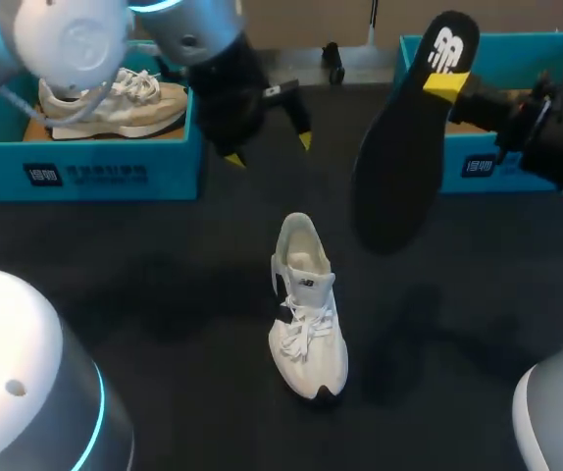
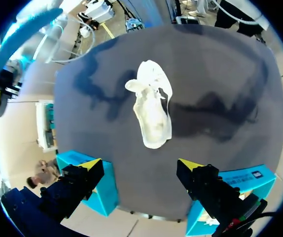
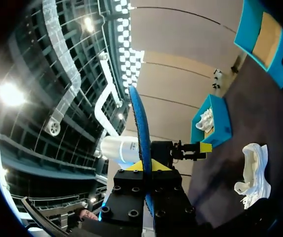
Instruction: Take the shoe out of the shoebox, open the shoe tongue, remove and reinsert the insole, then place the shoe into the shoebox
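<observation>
A white shoe (image 1: 306, 314) (image 2: 151, 106) (image 3: 254, 173) lies on the dark table at the middle, toe toward the front edge, with its tongue pulled up; it also shows ahead of the left fingers and beside the right gripper. My right gripper (image 1: 453, 86) is held high at the right, shut on a black insole (image 1: 399, 167) that hangs down from it. In the right wrist view the insole (image 3: 141, 128) stands edge-on between the yellow tips of that gripper (image 3: 144, 165). My left gripper (image 1: 267, 147) hangs open and empty above the table behind the shoe, and its wrist view (image 2: 140, 165) shows the same.
A teal shoebox (image 1: 85, 172) at the back left holds a beige shoe (image 1: 115, 103). A second teal shoebox (image 1: 517, 59) stands at the back right behind the right arm. Both boxes (image 2: 102, 192) (image 2: 247, 177) flank the left fingers.
</observation>
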Robot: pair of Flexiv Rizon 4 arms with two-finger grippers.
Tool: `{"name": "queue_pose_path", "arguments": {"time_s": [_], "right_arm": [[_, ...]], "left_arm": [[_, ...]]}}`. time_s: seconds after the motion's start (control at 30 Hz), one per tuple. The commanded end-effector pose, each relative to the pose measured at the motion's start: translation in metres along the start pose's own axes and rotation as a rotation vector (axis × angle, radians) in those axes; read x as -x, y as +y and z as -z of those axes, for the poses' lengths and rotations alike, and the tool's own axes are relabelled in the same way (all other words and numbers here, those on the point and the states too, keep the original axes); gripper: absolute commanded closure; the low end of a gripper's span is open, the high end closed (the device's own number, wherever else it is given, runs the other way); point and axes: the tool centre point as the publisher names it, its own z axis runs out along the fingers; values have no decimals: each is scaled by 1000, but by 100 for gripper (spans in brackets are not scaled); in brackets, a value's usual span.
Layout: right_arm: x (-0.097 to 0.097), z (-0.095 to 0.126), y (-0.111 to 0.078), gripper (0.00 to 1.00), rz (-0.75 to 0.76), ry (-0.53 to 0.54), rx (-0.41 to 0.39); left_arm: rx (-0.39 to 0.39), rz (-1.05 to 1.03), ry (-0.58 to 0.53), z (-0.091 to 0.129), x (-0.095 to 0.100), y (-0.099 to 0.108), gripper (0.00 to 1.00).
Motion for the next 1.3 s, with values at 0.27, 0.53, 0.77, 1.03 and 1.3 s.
{"name": "queue_pose_path", "arguments": {"time_s": [0.27,0.53,0.77,1.03,1.3], "right_arm": [[4,-9,-1,100,-14,-14,40],[29,-22,15,100,-134,-97,121],[45,-34,35,100,-158,-135,52],[54,-44,61,100,-183,-179,-32],[67,-65,77,100,-214,-198,-135]], "left_arm": [[-46,-122,-441,8,2,1,0],[-7,-317,-434,11,9,-10,0],[-7,-317,-434,11,9,-10,0],[-7,-317,-434,11,9,-10,0],[-7,-317,-434,11,9,-10,0]]}}
